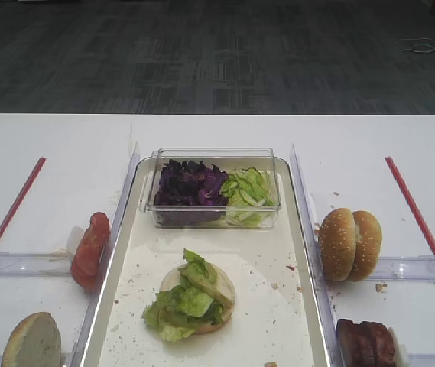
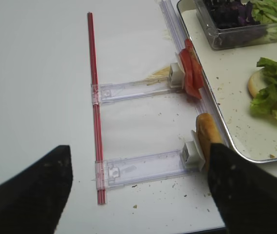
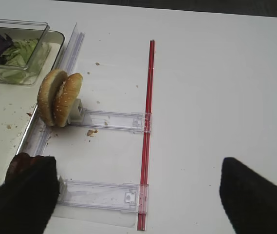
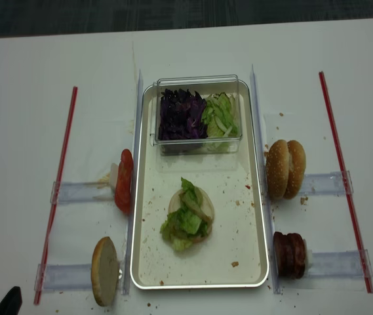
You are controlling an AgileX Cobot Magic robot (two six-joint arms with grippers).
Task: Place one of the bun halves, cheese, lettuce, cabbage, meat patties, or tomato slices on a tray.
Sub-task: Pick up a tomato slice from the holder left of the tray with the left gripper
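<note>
bare tray [image 4: 238, 243] floor around lettuce-topped bun [image 4: 187, 220]; clear tub [image 4: 198, 115] blocking far end

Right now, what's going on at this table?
Nothing is being held. On the tray a bun half lies topped with lettuce. Tomato slices stand upright in a holder left of the tray, meat patties to its right. The left gripper and right gripper hang open above the side racks.
</note>
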